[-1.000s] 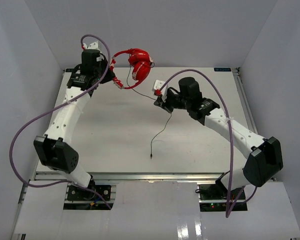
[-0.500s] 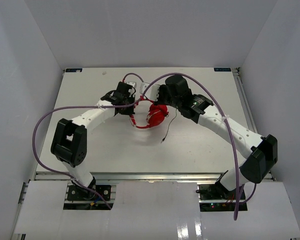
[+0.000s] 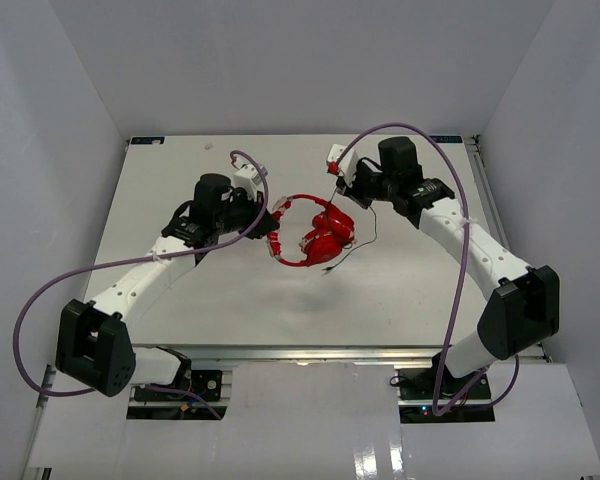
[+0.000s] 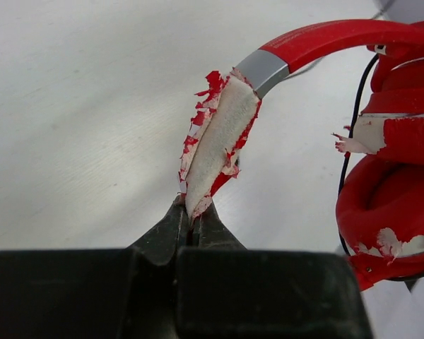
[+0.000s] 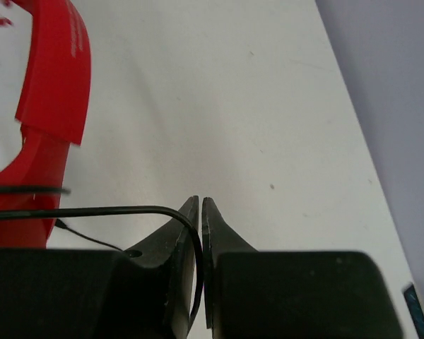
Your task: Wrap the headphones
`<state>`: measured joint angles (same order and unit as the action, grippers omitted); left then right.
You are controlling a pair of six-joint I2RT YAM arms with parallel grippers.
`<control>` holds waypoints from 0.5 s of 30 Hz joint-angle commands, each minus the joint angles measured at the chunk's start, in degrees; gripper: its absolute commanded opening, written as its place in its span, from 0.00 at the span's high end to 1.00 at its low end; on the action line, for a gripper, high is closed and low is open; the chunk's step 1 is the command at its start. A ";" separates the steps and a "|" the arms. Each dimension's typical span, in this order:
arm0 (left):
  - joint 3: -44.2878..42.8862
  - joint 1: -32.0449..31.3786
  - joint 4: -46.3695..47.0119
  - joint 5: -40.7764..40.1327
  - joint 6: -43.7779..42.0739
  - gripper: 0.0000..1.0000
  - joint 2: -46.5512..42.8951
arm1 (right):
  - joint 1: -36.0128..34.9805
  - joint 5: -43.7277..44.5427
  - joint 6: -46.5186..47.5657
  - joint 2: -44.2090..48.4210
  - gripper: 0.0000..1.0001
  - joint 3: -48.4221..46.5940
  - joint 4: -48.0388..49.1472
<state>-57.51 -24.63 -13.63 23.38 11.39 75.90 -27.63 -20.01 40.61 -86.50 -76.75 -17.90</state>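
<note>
The red headphones (image 3: 323,238) hang just above the table (image 3: 180,160) at its middle, ear cups together. My left gripper (image 3: 269,231) is shut on the worn white-and-red pad (image 4: 219,134) at the middle of the headband (image 4: 325,35); the ear cups (image 4: 392,205) show at the right of the left wrist view. My right gripper (image 3: 346,188) is behind and to the right of the headphones, shut on the thin dark cable (image 5: 113,210), which runs between its fingers (image 5: 187,219). The cable (image 3: 372,228) loops down to the right of the cups, its end near the table.
Thick purple arm cables (image 3: 40,290) arc over the left side and another (image 3: 460,250) over the right. Grey walls enclose the table on three sides. The table's right edge (image 5: 353,141) shows in the right wrist view.
The headphones went from the back left to the table's middle. My left arm has moved right and toward the front, holding the headband pad. My right gripper moved back and right with the cable.
</note>
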 commanded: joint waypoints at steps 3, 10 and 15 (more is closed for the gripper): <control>-3.95 -0.42 2.09 22.80 1.03 1.00 -4.24 | 1.59 -27.16 -13.84 -0.30 0.88 1.56 5.46; -11.45 -0.42 3.24 19.07 7.99 1.00 -5.28 | 5.18 -48.31 -27.32 -1.15 0.82 7.04 15.81; -22.40 -0.47 -0.90 13.57 11.00 1.00 -2.81 | 4.80 -54.50 -51.86 -1.56 0.80 12.55 40.84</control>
<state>-69.92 -25.04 -14.93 38.12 17.08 74.52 -22.40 -63.27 12.31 -87.63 -67.38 -0.12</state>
